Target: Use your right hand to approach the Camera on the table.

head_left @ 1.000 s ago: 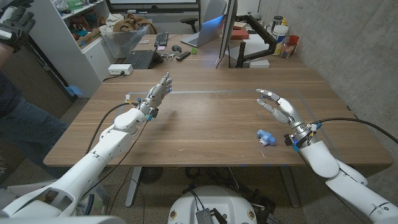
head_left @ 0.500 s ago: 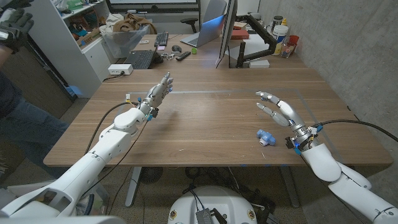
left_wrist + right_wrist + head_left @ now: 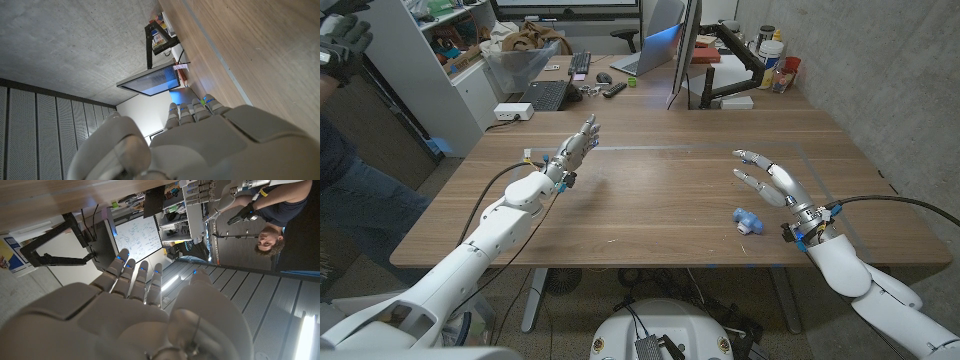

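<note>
Head view puts your right hand [image 3: 772, 180] over the right part of the wooden table [image 3: 650, 200], fingers spread and reaching toward the far left, nothing held. The Camera [image 3: 747, 220] lies on the table just nearer than that hand and a little to its left, close to the near edge; hand and Camera are apart, with bare wood between them. The Camera is a small blue thing with a rounded body, a lighter patch on top and a pale bit at its near end; it is too small to tell which way its lens faces.

Your left hand [image 3: 576, 146] is above the left part of the table, fingers straight and close together, pointing to the far side and gripping nothing. A black cable [image 3: 502, 180] loops beside its wrist.

In the right wrist view you see the palm side of your right hand [image 3: 135, 305], fingers apart and empty, with a monitor [image 3: 135, 237] on a black arm beyond them and a person [image 3: 270, 210] standing farther off. In the left wrist view the palm side of your left hand [image 3: 200, 140] shows, fingers extended over the wood, a monitor [image 3: 150, 82] beyond them.

At the far side of the table stand a monitor [image 3: 682, 50], a laptop [image 3: 542, 95] and a keyboard [image 3: 580, 64].
</note>
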### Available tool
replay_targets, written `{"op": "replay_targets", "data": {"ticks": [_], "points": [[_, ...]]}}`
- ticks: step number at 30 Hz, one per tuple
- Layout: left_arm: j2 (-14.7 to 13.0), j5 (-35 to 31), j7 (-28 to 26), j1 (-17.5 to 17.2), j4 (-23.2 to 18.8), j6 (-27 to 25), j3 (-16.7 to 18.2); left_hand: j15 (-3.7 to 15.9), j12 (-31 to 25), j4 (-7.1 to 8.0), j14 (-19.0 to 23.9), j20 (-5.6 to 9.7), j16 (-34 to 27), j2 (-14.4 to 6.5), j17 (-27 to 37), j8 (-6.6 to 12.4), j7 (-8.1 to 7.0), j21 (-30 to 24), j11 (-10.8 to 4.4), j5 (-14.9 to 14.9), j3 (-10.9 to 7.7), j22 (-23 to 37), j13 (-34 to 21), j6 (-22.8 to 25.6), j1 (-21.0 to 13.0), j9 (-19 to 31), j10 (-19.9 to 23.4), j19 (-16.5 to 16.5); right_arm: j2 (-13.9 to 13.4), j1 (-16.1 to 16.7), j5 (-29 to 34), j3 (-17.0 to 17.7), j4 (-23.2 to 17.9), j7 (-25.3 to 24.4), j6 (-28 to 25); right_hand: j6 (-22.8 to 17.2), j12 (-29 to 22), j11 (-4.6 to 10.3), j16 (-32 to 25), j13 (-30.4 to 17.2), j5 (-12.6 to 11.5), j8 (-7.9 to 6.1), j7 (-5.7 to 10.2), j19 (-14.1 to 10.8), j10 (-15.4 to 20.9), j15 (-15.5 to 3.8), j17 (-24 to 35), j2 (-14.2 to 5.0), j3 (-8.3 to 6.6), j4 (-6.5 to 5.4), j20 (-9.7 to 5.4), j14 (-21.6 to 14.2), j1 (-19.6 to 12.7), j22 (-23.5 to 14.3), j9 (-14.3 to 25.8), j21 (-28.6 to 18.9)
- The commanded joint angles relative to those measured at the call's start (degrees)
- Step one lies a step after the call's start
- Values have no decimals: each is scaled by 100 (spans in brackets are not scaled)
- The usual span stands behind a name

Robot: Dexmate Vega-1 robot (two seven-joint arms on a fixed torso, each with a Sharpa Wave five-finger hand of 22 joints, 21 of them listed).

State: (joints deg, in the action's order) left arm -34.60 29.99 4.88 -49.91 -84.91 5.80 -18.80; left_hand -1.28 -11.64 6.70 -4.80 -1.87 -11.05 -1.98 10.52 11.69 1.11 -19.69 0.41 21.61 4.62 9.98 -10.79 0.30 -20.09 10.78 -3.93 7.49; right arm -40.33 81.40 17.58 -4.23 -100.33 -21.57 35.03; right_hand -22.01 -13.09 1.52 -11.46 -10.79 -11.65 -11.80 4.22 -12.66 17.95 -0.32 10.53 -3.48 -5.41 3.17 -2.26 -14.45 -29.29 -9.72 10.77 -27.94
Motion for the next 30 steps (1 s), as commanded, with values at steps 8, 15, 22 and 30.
{"op": "replay_targets", "data": {"ticks": [8,15,22,30], "points": [[-22,-11,-41,-1,-50,4,8,10,4,-1,-67,-16,5,-60,26,-71,-53,35,-42,12,57,30,-17,-158,-25,18,-66,-33,62,25,314,20,-5,-85,19,-31,-43,1,-2,-12,-29,-2,82,-99,106,-39,34,-16,-7,58,-30,-57,-56,-33,32,37],[-18,-21,-47,5,-42,27,2,59,-6,-3,-55,86,0,-71,25,-61,-47,57,-64,10,74,30,-16,-159,-34,19,-45,-57,99,110,543,51,-68,-217,-34,-57,-52,-3,37,-12,-33,-5,118,-31,142,-33,33,-12,-11,74,-25,36,-61,-35,33,95],[-15,-40,-24,48,-27,18,-32,103,-7,-6,-62,104,3,-77,23,-57,-55,73,-96,9,83,30,-16,-160,-41,19,-41,-60,95,217,681,83,-101,-303,-93,-61,-48,7,49,-12,-36,-1,142,-6,144,-49,34,-12,-14,83,-26,71,-64,-37,33,127],[-25,-50,-17,66,-63,-6,-57,95,-3,-8,-70,100,7,-85,22,-69,-31,89,-101,8,93,30,-16,-206,-48,19,-50,-64,91,341,943,154,-192,-447,-242,-17,-46,9,50,-11,-38,20,143,-10,148,-76,33,-7,-15,93,-29,80,-65,-38,33,147]]}}
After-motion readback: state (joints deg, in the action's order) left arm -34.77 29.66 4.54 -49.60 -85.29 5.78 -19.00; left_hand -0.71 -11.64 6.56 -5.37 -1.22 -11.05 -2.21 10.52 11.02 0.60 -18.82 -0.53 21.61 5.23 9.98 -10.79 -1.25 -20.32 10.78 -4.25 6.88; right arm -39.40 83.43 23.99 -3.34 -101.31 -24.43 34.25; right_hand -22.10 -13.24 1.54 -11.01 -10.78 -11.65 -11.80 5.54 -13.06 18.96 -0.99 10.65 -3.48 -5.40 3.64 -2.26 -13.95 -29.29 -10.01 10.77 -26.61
